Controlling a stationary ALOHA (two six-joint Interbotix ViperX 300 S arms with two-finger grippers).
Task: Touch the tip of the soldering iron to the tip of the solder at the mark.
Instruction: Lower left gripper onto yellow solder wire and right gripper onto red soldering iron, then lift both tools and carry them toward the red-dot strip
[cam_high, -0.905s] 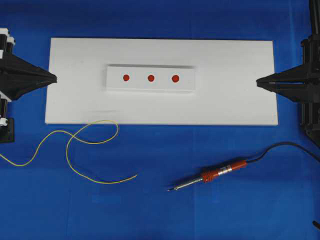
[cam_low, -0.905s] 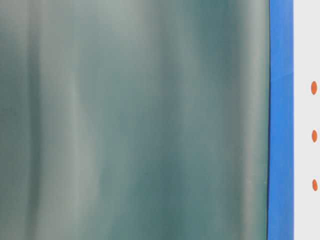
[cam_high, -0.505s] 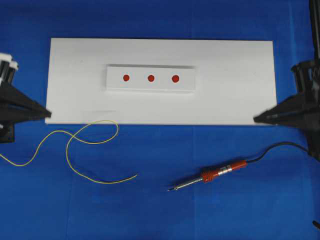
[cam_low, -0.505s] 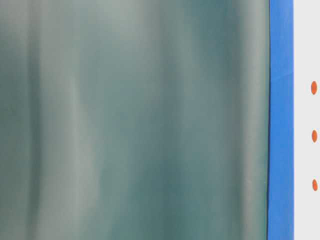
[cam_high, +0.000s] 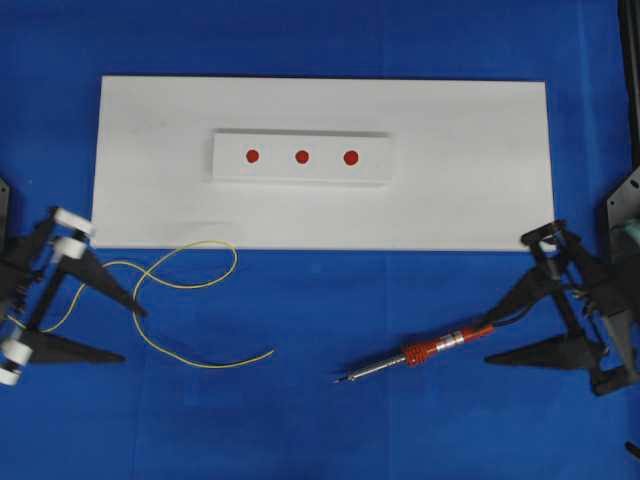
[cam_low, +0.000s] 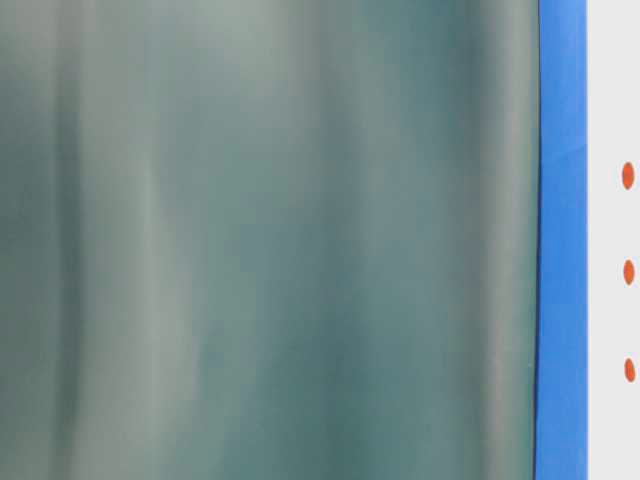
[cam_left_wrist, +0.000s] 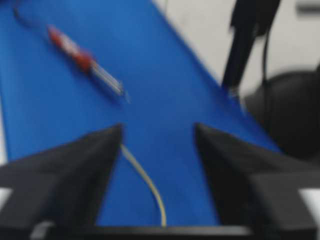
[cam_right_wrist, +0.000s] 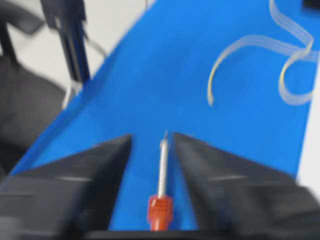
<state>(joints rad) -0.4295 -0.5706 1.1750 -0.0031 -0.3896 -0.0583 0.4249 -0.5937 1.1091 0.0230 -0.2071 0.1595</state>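
Both arms have swung down off the white board (cam_high: 480, 200) and out over the blue cloth (cam_high: 320, 420). Soldering iron (cam_high: 420, 353) lies untouched, handle below the right gripper's (cam_high: 490, 345) spread, empty jaws. Solder (cam_high: 185, 285) curls at left, crossed by the left gripper (cam_high: 133, 333), wide open, holding nothing.

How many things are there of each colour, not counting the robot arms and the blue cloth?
White: 2, the big board and the small block
Red dots: 3
Yellow: 1, the solder
Red-orange: 1, the soldering iron
Total: 7
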